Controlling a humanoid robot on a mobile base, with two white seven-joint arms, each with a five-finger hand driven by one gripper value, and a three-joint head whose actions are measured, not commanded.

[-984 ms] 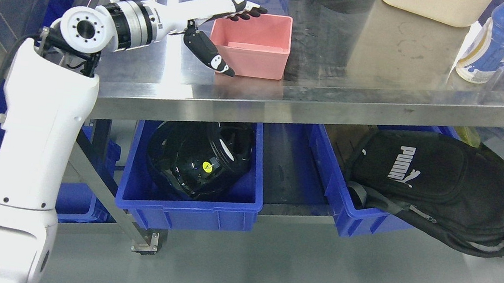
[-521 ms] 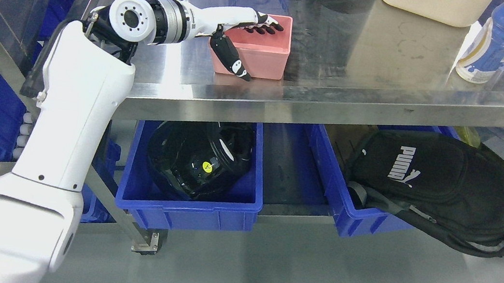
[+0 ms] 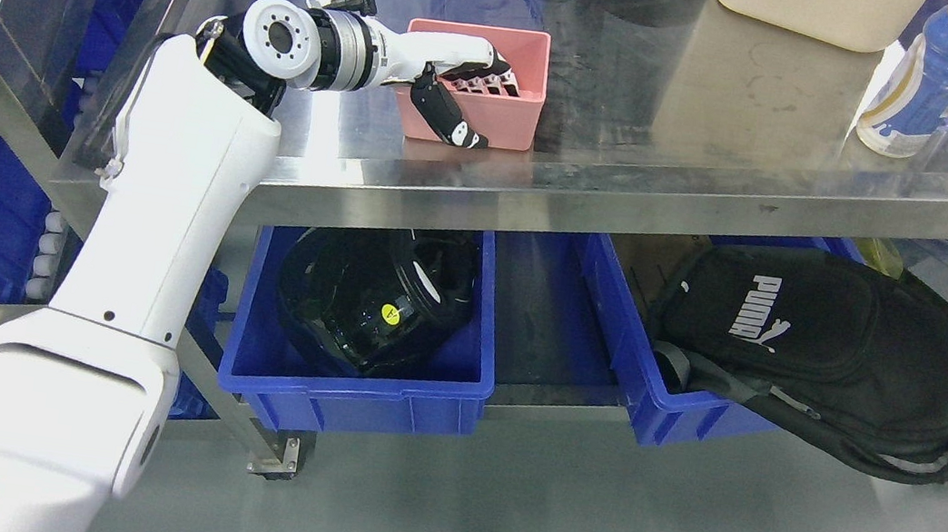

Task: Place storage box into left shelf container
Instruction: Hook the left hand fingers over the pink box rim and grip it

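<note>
Reaching further than a moment ago, the left hand (image 3: 459, 90) now pinches the near wall of the pink storage box (image 3: 499, 77), fingers inside and thumb outside. The box stands on the steel table (image 3: 733, 108), ready for lifting, I think.

The storage box (image 3: 496, 99) is a small pink open-topped tub, upright on the steel worktop (image 3: 688, 102). The left hand's fingers (image 3: 485, 77) dip inside over its near wall, the thumb pressing that wall's outside face.
</note>
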